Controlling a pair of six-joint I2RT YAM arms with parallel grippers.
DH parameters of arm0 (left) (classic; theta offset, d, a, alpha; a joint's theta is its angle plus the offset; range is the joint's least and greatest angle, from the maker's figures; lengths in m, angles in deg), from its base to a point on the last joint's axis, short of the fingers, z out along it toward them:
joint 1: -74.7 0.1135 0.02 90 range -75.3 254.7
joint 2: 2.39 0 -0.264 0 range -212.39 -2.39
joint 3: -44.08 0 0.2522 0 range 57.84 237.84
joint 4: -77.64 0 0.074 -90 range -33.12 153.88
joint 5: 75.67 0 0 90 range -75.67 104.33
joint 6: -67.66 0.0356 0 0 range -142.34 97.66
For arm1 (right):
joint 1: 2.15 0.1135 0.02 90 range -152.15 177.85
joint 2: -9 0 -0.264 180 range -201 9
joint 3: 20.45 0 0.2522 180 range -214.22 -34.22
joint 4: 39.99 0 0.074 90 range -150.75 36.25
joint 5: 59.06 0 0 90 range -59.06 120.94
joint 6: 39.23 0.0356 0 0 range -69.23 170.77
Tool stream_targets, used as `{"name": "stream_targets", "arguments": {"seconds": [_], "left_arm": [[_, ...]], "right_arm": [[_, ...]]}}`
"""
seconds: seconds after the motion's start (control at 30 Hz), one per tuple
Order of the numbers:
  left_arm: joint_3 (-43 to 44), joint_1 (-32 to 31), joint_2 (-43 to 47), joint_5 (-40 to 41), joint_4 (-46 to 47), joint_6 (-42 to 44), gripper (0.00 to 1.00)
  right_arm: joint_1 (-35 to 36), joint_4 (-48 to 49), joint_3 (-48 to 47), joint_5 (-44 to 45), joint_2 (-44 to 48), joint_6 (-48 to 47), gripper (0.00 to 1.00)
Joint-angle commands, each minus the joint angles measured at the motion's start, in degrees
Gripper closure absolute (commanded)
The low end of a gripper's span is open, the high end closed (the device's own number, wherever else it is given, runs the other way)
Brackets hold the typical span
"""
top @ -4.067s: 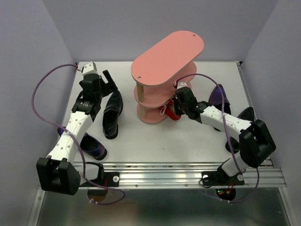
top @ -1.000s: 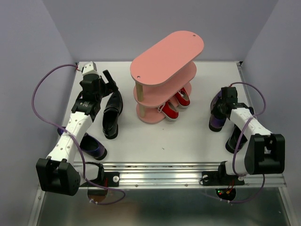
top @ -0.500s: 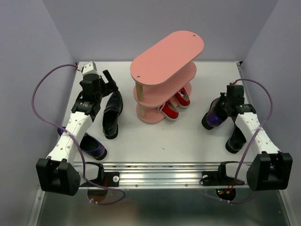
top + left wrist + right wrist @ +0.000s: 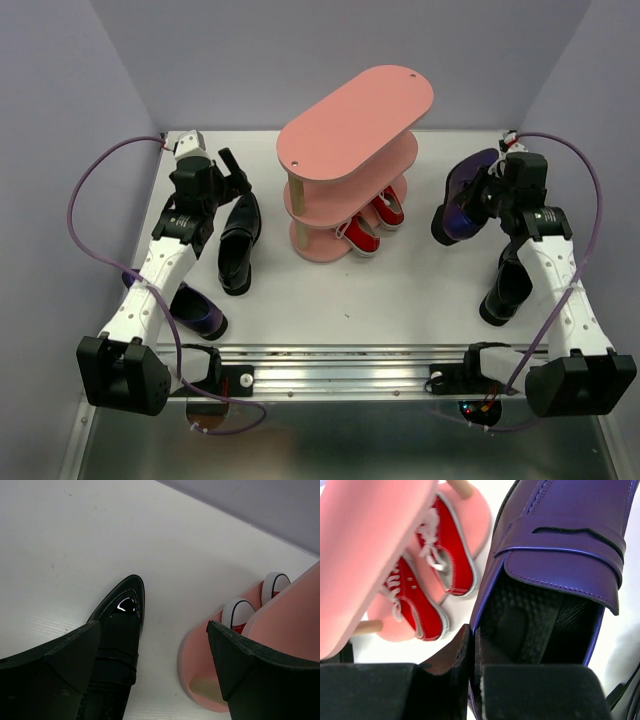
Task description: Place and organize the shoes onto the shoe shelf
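Note:
The pink three-tier shoe shelf [image 4: 355, 105] stands mid-table. The two red sneakers [image 4: 372, 222] sit side by side on its bottom board and show in the right wrist view [image 4: 435, 570]. My right gripper [image 4: 497, 192] is shut on the side wall of a dark purple shoe [image 4: 462, 200], held in the air right of the shelf; the shoe fills the right wrist view [image 4: 560, 555]. My left gripper [image 4: 233, 172] is open above a black loafer [image 4: 240, 240], whose toe shows in the left wrist view [image 4: 117, 625]. The other purple shoe [image 4: 195, 312] lies near left. The second black loafer [image 4: 507, 288] lies near right.
Purple walls close in the table on three sides. A metal rail [image 4: 380, 365] runs along the near edge. Purple cables [image 4: 85, 190] loop off both arms. The shelf's bottom board [image 4: 200, 655] lies just right of my left fingers.
My right arm left the second red sneaker on the shelf's bottom board, swung right, closed on the purple shoe and lifted it up and back. The left arm has not moved.

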Motion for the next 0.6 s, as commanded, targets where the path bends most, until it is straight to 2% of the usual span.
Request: {"name": "stream_targets", "arguments": {"seconds": [0.0, 0.17, 0.33, 0.57], "left_arm": [[-0.8, 0.1, 1.2, -0.7, 2.9, -0.2, 0.01], [-0.9, 0.2, 1.7, -0.4, 2.9, -0.2, 0.01], [-0.9, 0.2, 1.7, -0.8, 2.9, -0.2, 0.01], [-0.9, 0.1, 1.9, -0.9, 3.0, -0.2, 0.01]], "right_arm": [[0.9, 3.0, -8.2, -7.4, 1.3, -5.3, 0.99], [1.4, 0.4, -12.8, -9.8, -0.3, -7.8, 0.99], [7.0, -1.2, -17.2, -11.9, -2.7, -10.0, 0.99], [16.5, -3.3, -20.4, -4.3, -4.9, -13.6, 0.99]]}}
